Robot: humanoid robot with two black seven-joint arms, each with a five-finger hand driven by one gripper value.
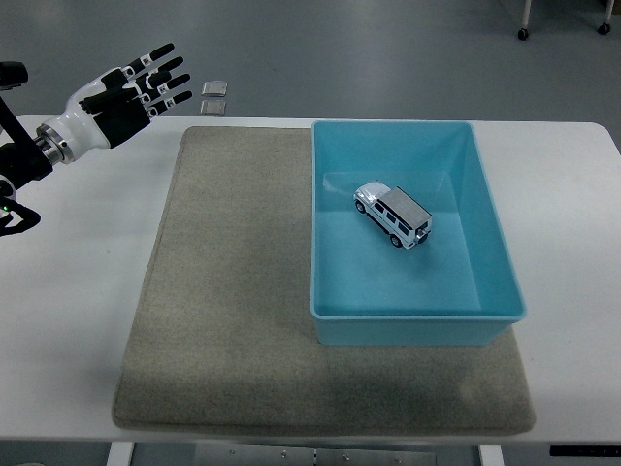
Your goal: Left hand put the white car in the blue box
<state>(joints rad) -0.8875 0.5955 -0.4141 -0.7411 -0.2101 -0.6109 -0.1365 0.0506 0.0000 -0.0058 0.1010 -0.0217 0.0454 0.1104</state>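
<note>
The car (392, 215) sits in the box (490, 228) on a mat (233, 291); the left hand (124, 92) hovers at the bench's (68, 291) far-left, fingers (160, 70) spread wide, empty.

Left hand (124, 93) raised at far left, fingers (160, 71) spread, empty.

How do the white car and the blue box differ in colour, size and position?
The white car is white with a grey roof; the blue box is plain light blue. The car is far smaller and sits inside the box, angled to its walls; the box rests squarely on the mat.
</note>
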